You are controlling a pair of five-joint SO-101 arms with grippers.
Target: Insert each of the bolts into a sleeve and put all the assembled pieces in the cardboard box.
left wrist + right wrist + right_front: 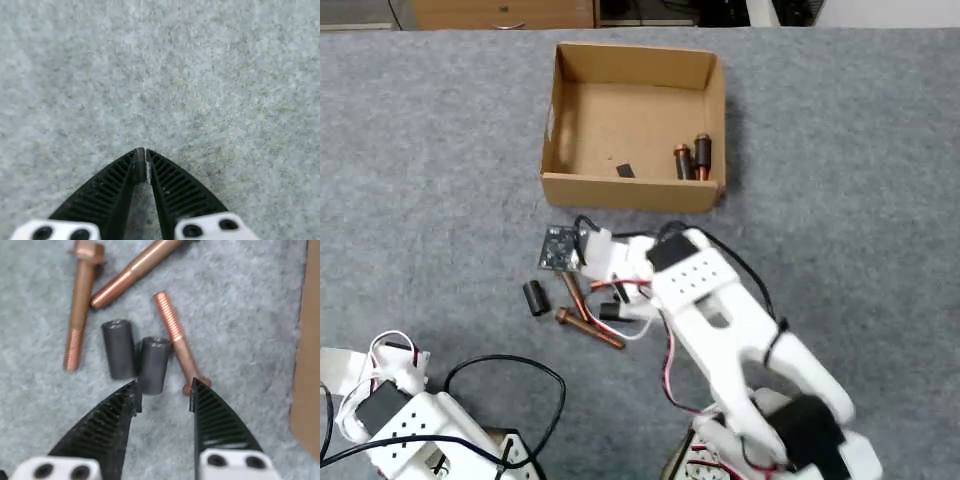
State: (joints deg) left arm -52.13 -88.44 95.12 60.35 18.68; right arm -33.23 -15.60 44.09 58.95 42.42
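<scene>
My right gripper [164, 390] is open, its fingertips just short of two dark sleeves [119, 349] [154, 364] that lie side by side on the grey carpet. A copper bolt [177, 342] lies beside the nearer sleeve, its head by one fingertip. Two more bolts [80, 305] [135, 270] lie beyond. In the high view the right arm [695, 280] reaches over bolts [588, 328] and a sleeve [535, 297] in front of the cardboard box [630, 190]. Two assembled pieces [692, 158] lie in the box. My left gripper [144, 162] is shut on nothing above bare carpet.
The left arm [410, 430] sits at the front left corner with its cables looping on the carpet. A small dark item [625, 171] lies in the box. One wall of the box [307, 365] stands close beside the right gripper.
</scene>
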